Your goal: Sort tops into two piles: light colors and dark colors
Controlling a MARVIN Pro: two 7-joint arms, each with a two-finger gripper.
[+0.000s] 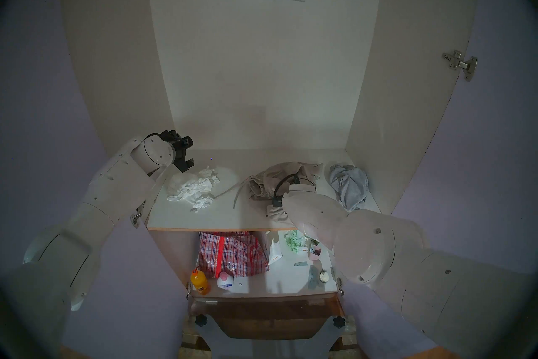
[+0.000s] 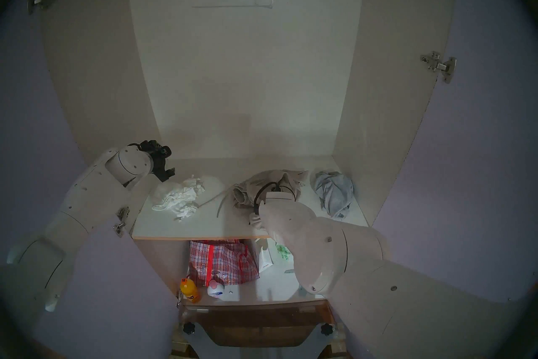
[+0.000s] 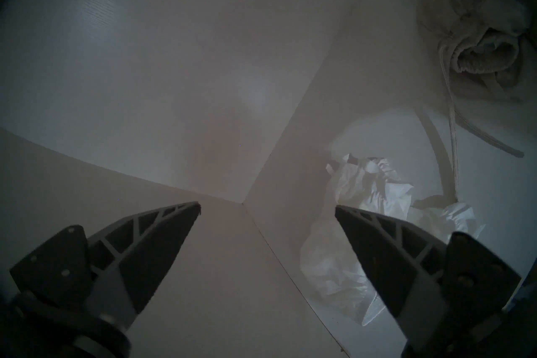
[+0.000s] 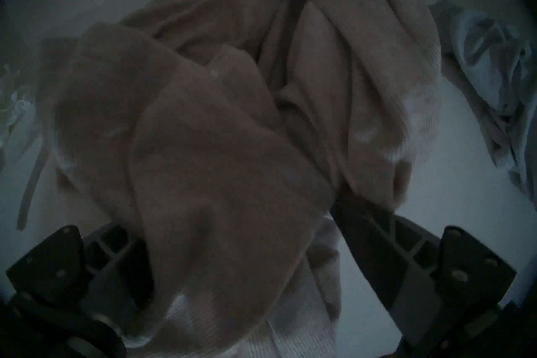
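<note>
Three tops on the wardrobe shelf. White strappy top heaped at left, alone. Beige-taupe knit mid-right, cords trailing toward the white heap. Grey-blue top at far right, just beside the knit, apparently not touching it.

Left gripper raised near the back left corner, jaws wide apart, holding nothing; white heap just beside one finger in the wrist view. Right gripper down in the knit; jaws spread with a thick fold bunched between them, not clearly clamped. Hidden behind the arm in both head views.

Handling, judged: knit soft, bulky, light; likely to sag and drag cords. Best hold: a thick fold near the middle, not the cords. Grey-blue and white tops thin, limp; pinch a raised crease. Snag risk: cord ends reaching the white heap.
</note>
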